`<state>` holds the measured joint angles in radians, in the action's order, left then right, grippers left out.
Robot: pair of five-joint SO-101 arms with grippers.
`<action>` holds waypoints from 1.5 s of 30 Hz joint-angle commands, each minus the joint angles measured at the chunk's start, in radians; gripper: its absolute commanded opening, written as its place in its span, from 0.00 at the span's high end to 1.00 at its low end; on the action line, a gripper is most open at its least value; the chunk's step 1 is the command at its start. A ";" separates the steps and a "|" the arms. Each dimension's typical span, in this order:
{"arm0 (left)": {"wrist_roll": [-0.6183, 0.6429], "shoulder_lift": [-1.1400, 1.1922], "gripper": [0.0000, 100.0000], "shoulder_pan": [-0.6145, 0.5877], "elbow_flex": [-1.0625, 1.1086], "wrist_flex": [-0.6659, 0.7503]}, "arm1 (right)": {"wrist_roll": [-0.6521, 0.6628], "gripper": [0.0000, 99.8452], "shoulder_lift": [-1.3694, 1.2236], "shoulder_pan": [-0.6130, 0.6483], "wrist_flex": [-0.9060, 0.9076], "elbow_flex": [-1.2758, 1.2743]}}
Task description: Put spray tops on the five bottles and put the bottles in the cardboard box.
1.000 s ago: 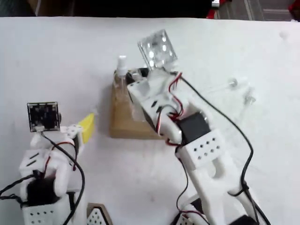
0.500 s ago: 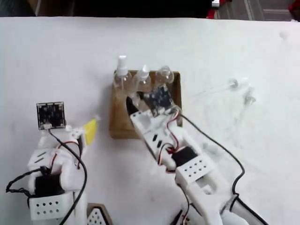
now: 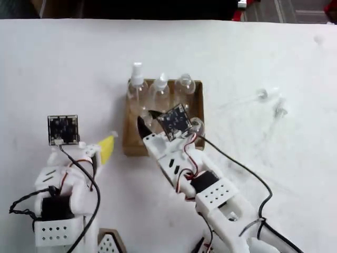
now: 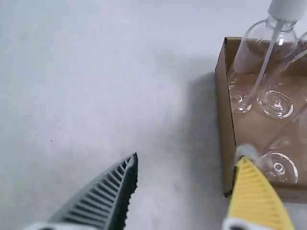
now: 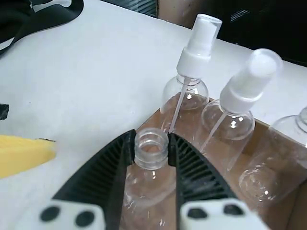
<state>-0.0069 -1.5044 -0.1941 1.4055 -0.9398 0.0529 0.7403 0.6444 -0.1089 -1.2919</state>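
Clear plastic, capless, a bottle [image 5: 151,154] is pinched at the neck by the right claw [image 5: 150,142], at the left side of the cardboard box [image 3: 130,143], near two spray-topped bottles [image 5: 186,96]. The left claw [image 4: 186,162] gapes wide above the counter [image 3: 63,63] beside the box, holding nothing.

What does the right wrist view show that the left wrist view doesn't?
Right wrist view: the right tool shut on the neck of an uncapped bottle, with spray-topped bottles beyond it. Left wrist view: the left tool open over the table, beside the outer wall of the cardboard box. Both: the cardboard box, spray-topped bottles standing in it, and the left tool's yellow finger.
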 commanded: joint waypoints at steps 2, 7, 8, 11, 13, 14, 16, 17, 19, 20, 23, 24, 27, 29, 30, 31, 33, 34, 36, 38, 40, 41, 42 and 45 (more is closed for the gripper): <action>0.009 -0.012 0.70 0.016 -0.006 0.020 | -0.003 0.98 -0.013 0.013 -0.027 0.005; 0.006 -0.012 0.70 0.016 0.005 0.023 | -0.003 0.95 -0.013 0.016 -0.022 0.003; 0.006 -0.012 0.70 0.016 0.008 0.026 | -0.003 0.93 -0.013 0.016 -0.021 0.003; 0.006 -0.012 0.70 0.016 0.009 0.026 | -0.003 0.86 -0.013 0.016 -0.021 0.003; 0.005 -0.012 0.70 0.016 0.009 0.026 | -0.003 0.85 -0.013 0.016 -0.021 0.003; 0.005 -0.012 0.70 0.016 0.009 0.026 | -0.003 0.85 -0.013 0.016 -0.021 0.003; 0.005 -0.012 0.70 0.016 0.009 0.026 | -0.003 0.86 -0.012 0.018 -0.021 0.003; 0.005 -0.012 0.70 0.016 0.011 0.026 | -0.003 0.86 -0.010 0.018 -0.021 0.003; 0.005 -0.012 0.70 0.016 0.011 0.026 | -0.003 0.86 0.004 0.018 -0.018 0.003; 0.005 -0.012 0.70 0.016 0.011 0.028 | -0.003 0.86 0.016 0.018 -0.010 0.003; 0.005 -0.012 0.70 0.016 0.011 0.028 | -0.003 0.86 0.073 0.018 0.039 0.014; 0.005 -0.012 0.70 0.016 0.011 0.028 | -0.003 0.86 0.097 0.018 0.061 0.021; 0.005 -0.012 0.70 0.016 0.012 0.028 | -0.009 0.86 0.185 0.002 0.211 0.121; 0.005 -0.012 0.70 0.016 0.012 0.028 | -0.015 0.86 0.232 -0.042 0.394 0.262; 0.005 -0.012 0.70 0.016 0.012 0.028 | -0.035 0.86 0.248 -0.070 0.486 0.341; 0.005 -0.012 0.70 0.016 0.012 0.028 | -0.066 0.86 0.251 -0.113 0.564 0.420; 0.005 -0.012 0.70 0.016 0.012 0.028 | -0.115 0.86 0.245 -0.216 0.691 0.569; 0.005 -0.012 0.70 0.016 0.014 0.028 | -0.132 0.86 0.231 -0.274 0.745 0.641; 0.005 -0.012 0.70 0.016 0.014 0.028 | -0.143 0.86 0.185 -0.401 0.837 0.773; 0.005 -0.012 0.70 0.016 0.014 0.028 | -0.147 0.86 0.102 -0.509 0.918 0.899; 0.005 -0.012 0.70 0.016 0.014 0.028 | -0.147 0.86 -0.018 -0.596 0.990 1.016; 0.005 -0.012 0.70 0.016 0.014 0.028 | -0.147 0.86 -0.088 -0.631 1.026 1.071; 0.005 -0.012 0.70 0.016 0.014 0.028 | -0.147 0.86 -0.162 -0.661 1.055 1.125; 0.005 -0.012 0.70 0.016 0.014 0.028 | -0.149 0.86 -0.395 -0.740 1.109 1.284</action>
<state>-0.0069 -1.5044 -0.1941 1.4223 -0.9398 -0.0852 0.6145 0.0123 0.9360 -0.2348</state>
